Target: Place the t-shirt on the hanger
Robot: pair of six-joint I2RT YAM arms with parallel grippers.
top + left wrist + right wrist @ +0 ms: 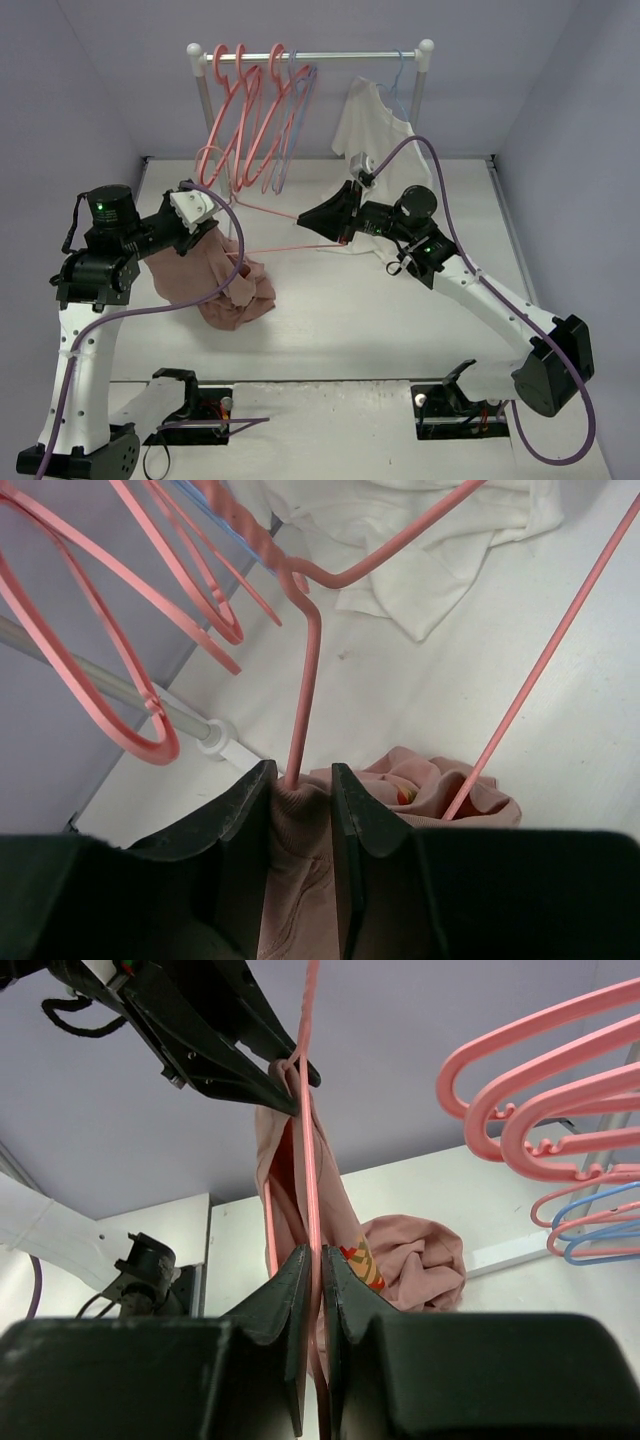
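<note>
T-shirt (215, 285), soft and limp left of centre, is pinched at its edge by the left gripper (300, 790), while the right gripper (312, 1260) clamps the thin, stiff hanger (310, 1140).

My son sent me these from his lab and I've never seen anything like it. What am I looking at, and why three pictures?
Two robot arms are bolted to a table. One picture comes from a camera above and behind them; the other two come from cameras on each wrist, looking past the black fingers. The left gripper is shut on the pink t-shirt, holding it up while its lower part bunches on the table. The right gripper pinches a thin pink hanger, held off the table, whose wire runs into the shirt. Behind stands a rail with more hangers and a white shirt.
</note>
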